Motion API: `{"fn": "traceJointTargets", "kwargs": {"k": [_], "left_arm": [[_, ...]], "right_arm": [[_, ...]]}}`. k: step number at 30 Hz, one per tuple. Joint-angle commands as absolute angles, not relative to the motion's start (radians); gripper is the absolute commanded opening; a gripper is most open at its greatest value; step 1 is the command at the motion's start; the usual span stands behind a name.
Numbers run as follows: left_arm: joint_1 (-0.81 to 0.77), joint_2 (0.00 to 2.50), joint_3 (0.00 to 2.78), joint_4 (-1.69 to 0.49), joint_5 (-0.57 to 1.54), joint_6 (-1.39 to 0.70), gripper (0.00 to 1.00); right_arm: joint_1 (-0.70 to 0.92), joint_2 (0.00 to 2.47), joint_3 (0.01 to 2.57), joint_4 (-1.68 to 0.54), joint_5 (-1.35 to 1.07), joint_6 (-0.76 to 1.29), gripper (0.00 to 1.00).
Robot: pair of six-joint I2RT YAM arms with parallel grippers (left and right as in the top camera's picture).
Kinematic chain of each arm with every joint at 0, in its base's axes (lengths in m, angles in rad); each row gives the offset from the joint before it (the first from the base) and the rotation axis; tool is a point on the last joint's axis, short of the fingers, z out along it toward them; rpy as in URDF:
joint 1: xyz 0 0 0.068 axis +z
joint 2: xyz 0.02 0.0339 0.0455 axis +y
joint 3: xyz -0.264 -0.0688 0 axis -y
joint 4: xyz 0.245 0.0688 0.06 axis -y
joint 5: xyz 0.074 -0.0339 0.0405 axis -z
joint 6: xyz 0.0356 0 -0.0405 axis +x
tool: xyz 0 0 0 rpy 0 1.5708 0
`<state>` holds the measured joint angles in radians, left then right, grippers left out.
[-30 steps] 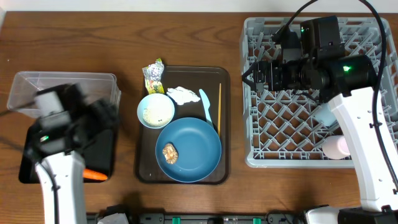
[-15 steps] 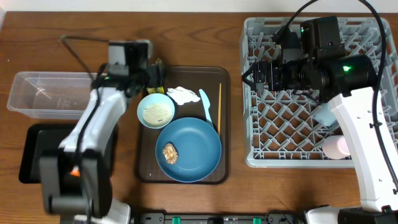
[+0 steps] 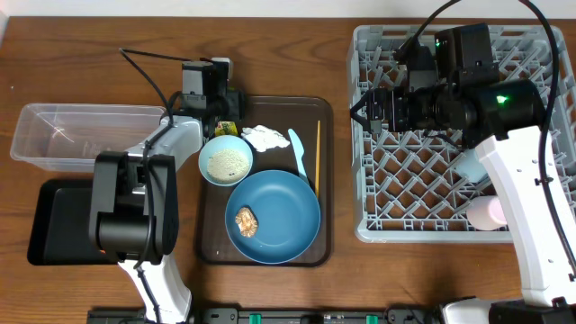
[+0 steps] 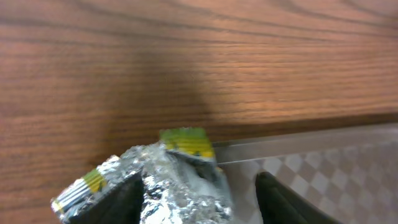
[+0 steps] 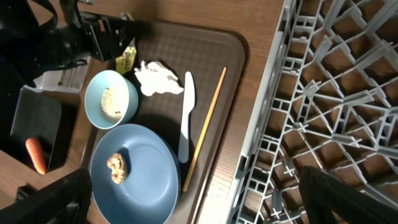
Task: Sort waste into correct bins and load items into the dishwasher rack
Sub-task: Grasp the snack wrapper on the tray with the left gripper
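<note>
The wrapper [image 4: 155,180], silver with yellow-green bits, is lying toward the far edge of the counter, left of the middle, on the far left corner of the brown serving tray [image 3: 270,106], and it is the piece of waste now being gone after. Starting at the left edge of the counter, the clear tub [image 3: 27,144] is sitting empty. In front of it, by the front left corner, the black tray [image 3: 54,225] is holding the carrot [image 5: 35,155]. A second ago the left arm was hanging over that black tray. Now it is reaching across, and the left gripper [image 4: 200,196] is waiting with its fingers spread, one on each side of the wrapper and not squeezing it yet. So the carrot job is looking done and the wrapper job is just beginning. Next on the serving tray, the light blue bowl [image 3: 205,153] of rice, the tissue [image 3: 263,137], the spoon [image 3: 300,155], the chopsticks [image 3: 317,153] and the blue plate [image 3: 288,216] with the brown morsel [image 3: 245,221] are all waiting where they were. By the right edge, the right gripper [image 3: 360,113] is hovering over the rack [image 3: 378,180] just as before, its fingers wide apart and holding nothing.
</note>
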<state>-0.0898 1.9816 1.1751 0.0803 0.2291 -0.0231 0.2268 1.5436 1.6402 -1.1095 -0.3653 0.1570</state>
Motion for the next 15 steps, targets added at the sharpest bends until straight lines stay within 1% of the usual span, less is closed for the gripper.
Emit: {"fn": "traceJointTargets", "kwargs": {"k": [1,3,4,6,7,8,9,12,15], "left_arm": [[-0.091,1.988,1.190,0.083,0.182,-0.008,0.42],[-0.091,1.985,1.190,0.071,0.183,-0.010,0.31],[-0.091,1.976,1.190,0.069,0.183,-0.024,0.27],[-0.091,1.940,1.190,0.069,0.203,-0.031,0.25],[-0.091,1.914,1.190,0.068,0.216,-0.031,0.20],[-0.091,1.878,1.190,0.064,0.226,-0.031,0.10],[-0.091,1.837,1.190,0.052,0.227,-0.031,0.06],[-0.088,1.711,1.190,-0.019,0.215,-0.031,0.06],[-0.073,1.588,1.190,-0.148,0.149,-0.031,0.06]], "right_arm": [[0.230,1.545,1.640,-1.111,-0.362,0.164,0.99],[0.230,1.545,1.640,-1.111,-0.362,0.164,0.99],[0.230,1.545,1.640,-1.111,-0.362,0.164,0.99],[0.230,1.545,1.640,-1.116,-0.363,0.164,0.99],[0.230,1.545,1.640,-1.119,-0.363,0.164,0.99],[0.230,1.545,1.640,-1.122,-0.363,0.164,0.99],[0.230,1.545,1.640,-1.126,-0.363,0.164,0.99],[0.230,1.545,1.640,-1.131,-0.362,0.164,0.99],[0.230,1.545,1.640,-1.130,-0.362,0.164,0.99]]}}
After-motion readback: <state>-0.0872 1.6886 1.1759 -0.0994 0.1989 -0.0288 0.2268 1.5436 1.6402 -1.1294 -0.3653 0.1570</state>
